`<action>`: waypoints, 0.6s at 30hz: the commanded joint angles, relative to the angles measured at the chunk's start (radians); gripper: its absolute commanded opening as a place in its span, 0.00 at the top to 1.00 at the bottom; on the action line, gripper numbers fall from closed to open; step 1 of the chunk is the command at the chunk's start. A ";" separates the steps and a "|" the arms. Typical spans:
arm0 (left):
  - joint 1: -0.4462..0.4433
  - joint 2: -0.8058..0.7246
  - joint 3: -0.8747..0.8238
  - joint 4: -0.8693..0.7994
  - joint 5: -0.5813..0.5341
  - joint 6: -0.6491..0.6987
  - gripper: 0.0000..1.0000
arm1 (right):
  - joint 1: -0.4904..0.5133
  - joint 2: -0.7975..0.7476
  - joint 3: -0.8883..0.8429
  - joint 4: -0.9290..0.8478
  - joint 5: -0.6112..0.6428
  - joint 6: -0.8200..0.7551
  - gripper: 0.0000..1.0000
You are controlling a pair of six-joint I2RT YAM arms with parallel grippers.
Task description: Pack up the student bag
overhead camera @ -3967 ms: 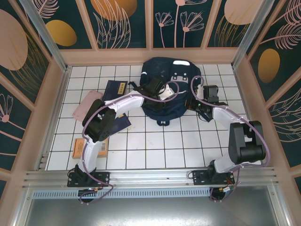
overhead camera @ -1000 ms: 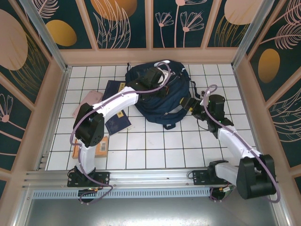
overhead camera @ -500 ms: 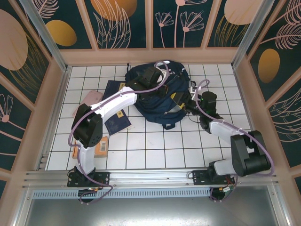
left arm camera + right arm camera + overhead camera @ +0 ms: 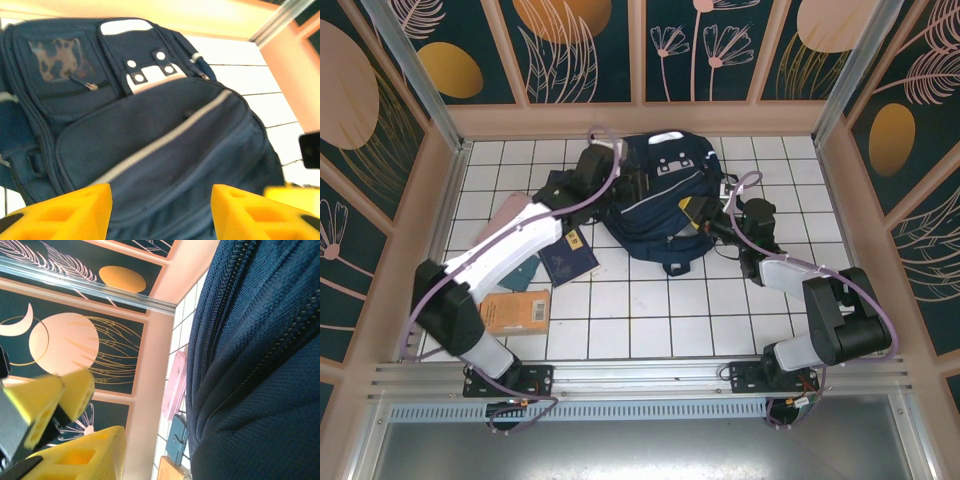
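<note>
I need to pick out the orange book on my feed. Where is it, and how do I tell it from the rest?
Start at the big navy bag at the far middle of the tiled table. Come toward the near-left corner, past the navy booklet with the gold emblem. The orange book lies flat there, the loose item closest to the near edge and the only orange-brown one.

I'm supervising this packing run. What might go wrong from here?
1. The right gripper sits close against the side of the student bag, by its zipper; closing there may snag fabric or shove the bag.
2. The left gripper is open, holding nothing, so the bag is unsteadied.
3. The left arm passes close by the navy booklet; swinging back may sweep it.
</note>
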 commanded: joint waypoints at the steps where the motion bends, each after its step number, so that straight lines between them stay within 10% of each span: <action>1: -0.014 -0.071 -0.160 0.167 0.163 -0.093 0.45 | 0.022 -0.001 0.058 0.132 -0.014 0.015 0.57; 18: -0.140 0.049 -0.305 0.311 0.168 -0.192 0.68 | 0.070 0.002 0.106 0.112 -0.031 0.061 0.65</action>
